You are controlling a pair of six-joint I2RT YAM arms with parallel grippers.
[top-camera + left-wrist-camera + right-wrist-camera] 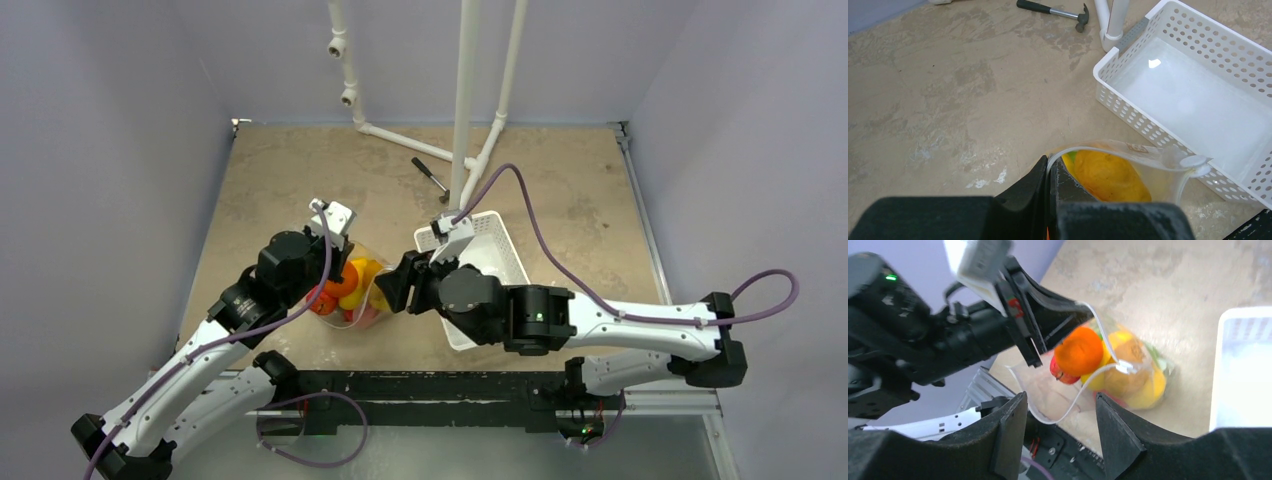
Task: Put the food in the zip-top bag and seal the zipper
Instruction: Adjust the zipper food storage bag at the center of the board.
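Several pieces of glossy fruit (pixel 1079 351) sit packed inside the bag (pixel 1043 390). We make out an orange in front, a red piece under it, yellow ones behind and a bit of green at the far side. The bag is clear, crinkly plastic. It rests on the table (pixel 948 90) between the two arms, just beside the left side of the white tray (pixel 1128 112).

The zipper (pixel 1128 146) is a thin pale strip. In the left wrist view its long axis runs from the left gripper (pixel 1049 167) across toward the tray, ending at a small white slider (pixel 1195 161). Between those two points the lips bow apart. The mouth gapes toward the right gripper (pixel 1060 400), and the bag's bottom points away from it.

The left gripper is pinched tight on the end of the zipper. The right gripper is about half open in front of the mouth. We see the sagging lower lip between its fingers but cannot tell whether it touches them.

A hammer (pixel 1053 9) lies well apart on the far side of the table.
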